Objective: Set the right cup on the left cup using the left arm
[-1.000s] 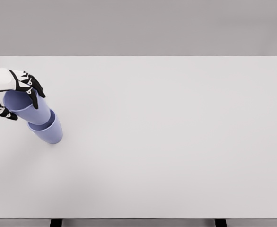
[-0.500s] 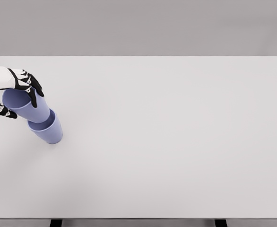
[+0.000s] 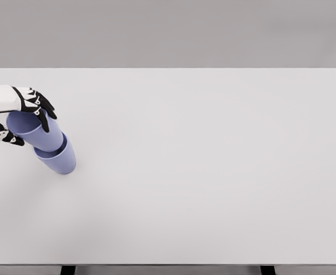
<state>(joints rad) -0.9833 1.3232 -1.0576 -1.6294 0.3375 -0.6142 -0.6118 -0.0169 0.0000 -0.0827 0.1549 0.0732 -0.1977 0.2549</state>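
Two lilac-blue cups stand at the table's left side, one nested in the other. The lower cup (image 3: 61, 161) rests on the table (image 3: 202, 172). The upper cup (image 3: 42, 136) sits tilted inside it, leaning up and to the left. My left hand (image 3: 24, 121) comes in from the left edge and is shut on the upper cup near its rim. Its black fingers (image 3: 40, 106) lie over the far side of the rim and the thumb (image 3: 3, 136) is on the near side. The right arm is out of view.
The white table spreads wide to the right of the cups, with its front edge at the bottom of the view and a grey wall behind. The cups stand close to the table's left edge.
The upper cup has sunk slightly deeper into the lower cup, and my left hand moved a little down and right with it. The lower cup has stayed put.
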